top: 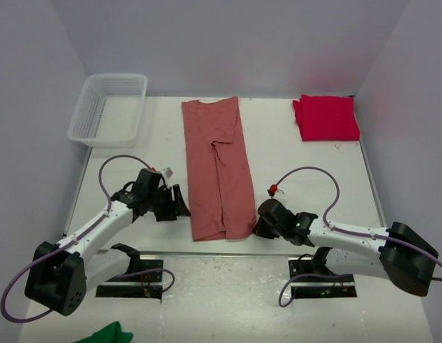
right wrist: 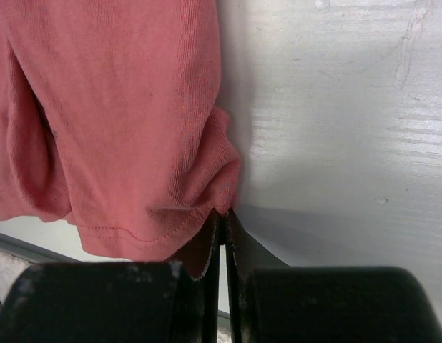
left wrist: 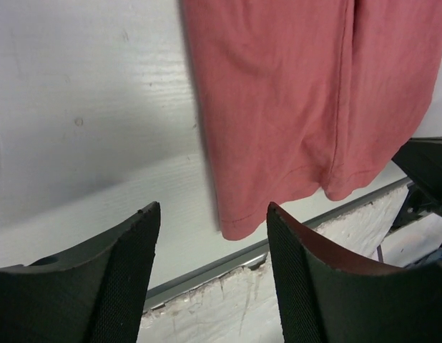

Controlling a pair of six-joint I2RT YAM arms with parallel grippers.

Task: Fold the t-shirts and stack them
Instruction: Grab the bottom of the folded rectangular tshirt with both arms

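Note:
The dusty salmon-red t-shirt (top: 217, 168) lies in a long narrow strip down the middle of the table. It also shows in the left wrist view (left wrist: 292, 93) and the right wrist view (right wrist: 121, 121). My right gripper (top: 258, 227) is shut, and its tips (right wrist: 224, 214) pinch the hem at the shirt's near right corner. My left gripper (top: 179, 204) is open and empty, just left of the shirt's near left corner (left wrist: 239, 225), with its jaws (left wrist: 212, 209) apart above the table. The crimson t-shirt (top: 326, 118) lies folded at the back right.
A white plastic basket (top: 110, 108) stands at the back left corner. A small green cloth (top: 106, 334) lies below the table's near edge at the left. The table's near edge with its metal strip (left wrist: 207, 275) runs nearer the front than my left gripper.

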